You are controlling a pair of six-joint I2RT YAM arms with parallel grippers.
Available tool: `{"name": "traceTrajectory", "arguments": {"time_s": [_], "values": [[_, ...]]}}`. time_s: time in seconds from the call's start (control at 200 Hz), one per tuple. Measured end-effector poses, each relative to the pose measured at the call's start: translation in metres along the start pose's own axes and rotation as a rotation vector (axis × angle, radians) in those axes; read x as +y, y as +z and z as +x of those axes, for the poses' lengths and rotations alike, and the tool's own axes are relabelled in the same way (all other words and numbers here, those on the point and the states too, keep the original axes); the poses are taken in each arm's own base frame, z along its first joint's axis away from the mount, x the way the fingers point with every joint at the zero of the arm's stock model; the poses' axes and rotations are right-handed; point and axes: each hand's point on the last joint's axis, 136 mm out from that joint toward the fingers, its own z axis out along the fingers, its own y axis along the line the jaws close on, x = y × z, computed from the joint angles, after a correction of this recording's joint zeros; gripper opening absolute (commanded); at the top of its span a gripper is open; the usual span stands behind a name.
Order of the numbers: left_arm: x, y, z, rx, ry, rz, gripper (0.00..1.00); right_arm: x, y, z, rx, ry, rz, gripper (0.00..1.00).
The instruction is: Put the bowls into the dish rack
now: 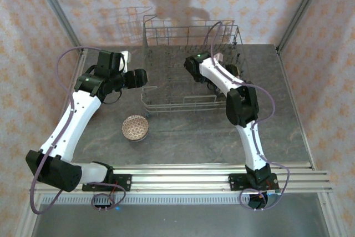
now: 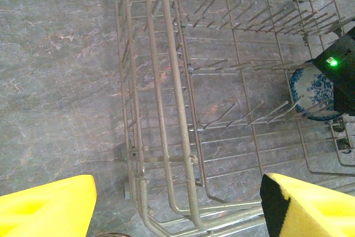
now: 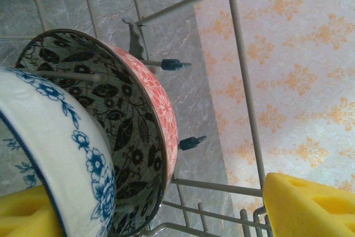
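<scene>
In front of the dish rack (image 1: 183,34), near its left front corner, a brown-patterned bowl (image 1: 135,127) sits upright on the grey table (image 1: 288,115). Just beside the rack's left wall hangs the left gripper (image 1: 140,77), its yellow pads (image 2: 47,206) spread wide with only rack wire between them. Inside the rack, where the right arm reaches in, the right gripper (image 3: 166,215) is spread apart too. One pad is partly hidden behind a blue-flowered white bowl (image 3: 55,148) and the other is clear of everything. That bowl stands on edge among the tines, just beside a leaf-patterned bowl (image 3: 138,115) with a red outside. Behind the rack rises the patterned wall (image 3: 294,54).
</scene>
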Motion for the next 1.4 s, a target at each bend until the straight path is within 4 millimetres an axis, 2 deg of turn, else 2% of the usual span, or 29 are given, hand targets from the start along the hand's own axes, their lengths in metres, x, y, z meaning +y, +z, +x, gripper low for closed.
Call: {"name": "traceTrajectory", "arguments": {"time_s": [0.315,0.621,0.856,1.036,1.241,1.401], "values": [[0.0,0.0,0.0,0.001,-0.029,-0.001,0.79,0.009,-0.001,0.002,0.001,-0.04,-0.07,0.79],[0.006,0.0,0.005,0.017,-0.049,-0.029,0.79,0.015,0.001,-0.005,-0.005,-0.036,-0.12,0.79],[0.007,0.0,0.006,0.019,-0.052,-0.034,0.79,0.019,-0.008,-0.009,-0.016,-0.047,-0.217,0.8],[0.01,-0.003,0.008,0.025,-0.053,-0.05,0.79,0.021,-0.012,-0.006,-0.019,-0.048,-0.276,0.79],[0.021,-0.012,0.018,0.03,-0.055,-0.098,0.79,0.016,-0.034,-0.013,-0.051,0.001,-0.402,0.78],[0.041,-0.021,0.035,0.042,-0.084,-0.152,0.79,0.006,-0.068,-0.023,-0.102,0.039,-0.55,0.76]]}}
